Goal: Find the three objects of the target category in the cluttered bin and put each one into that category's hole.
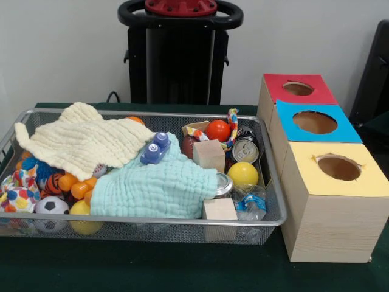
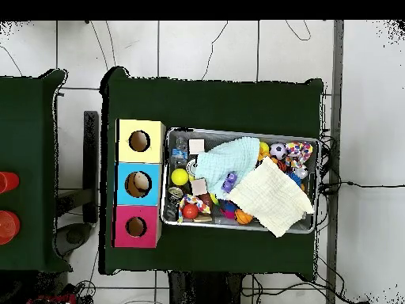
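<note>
nearest the front camera runs the rim of the wire mesh bin [image 1: 152,220], which sits on the dark green table [image 1: 121,267] and is packed with toys and cloth. two cans show in it. one can [image 1: 245,149] lies toward the bin's right end with its pull-tab top facing the camera, just behind a yellow ball [image 1: 243,174] and beside a red ball [image 1: 217,130]. a second can [image 1: 223,183] shows only its shiny end, half tucked under the edge of a mint green cloth [image 1: 158,185]. a third can cannot be made out in either view.

around them, a wooden cube [image 1: 209,154] stands between the red ball and the green cloth, and another wooden cube [image 1: 219,208] rests at the front rim. a crumpled plastic bottle [image 1: 250,202] lies in the front right corner. a blue toy car [image 1: 155,149] sits on top of the green cloth. a pale yellow cloth [image 1: 79,141] covers the left back part of the bin. a soccer ball [image 1: 51,207] and a spotted soft toy [image 1: 17,193] sit at the left end.

right of the bin stand three wooden boxes in a row, each with a round hole on top: the yellow box [image 1: 340,201] nearest, then the blue box [image 1: 313,125], then the red box [image 1: 296,90].

the robot's pedestal [image 1: 179,55] stands behind the table. its gripper does not show in either view, so how its fingers stand cannot be told.
</note>
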`<state>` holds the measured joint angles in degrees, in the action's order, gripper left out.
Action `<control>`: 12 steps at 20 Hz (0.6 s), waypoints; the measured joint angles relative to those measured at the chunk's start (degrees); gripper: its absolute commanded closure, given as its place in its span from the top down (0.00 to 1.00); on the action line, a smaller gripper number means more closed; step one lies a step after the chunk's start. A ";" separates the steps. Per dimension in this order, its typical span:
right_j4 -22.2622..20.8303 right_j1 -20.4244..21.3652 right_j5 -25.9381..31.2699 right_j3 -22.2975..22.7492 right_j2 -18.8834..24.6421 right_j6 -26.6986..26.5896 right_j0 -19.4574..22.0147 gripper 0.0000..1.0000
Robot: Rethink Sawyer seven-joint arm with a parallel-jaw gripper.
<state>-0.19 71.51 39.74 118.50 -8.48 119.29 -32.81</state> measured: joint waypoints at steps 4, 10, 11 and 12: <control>-0.02 0.87 0.00 0.00 -0.05 1.44 -0.54 1.00; -0.01 2.15 0.00 0.05 -0.07 1.44 1.21 1.00; -0.01 2.25 0.00 0.08 -0.08 1.44 1.93 1.00; -0.02 2.34 0.00 0.17 -0.08 1.44 2.87 1.00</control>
<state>-0.21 73.85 39.74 118.67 -8.57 120.74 -29.94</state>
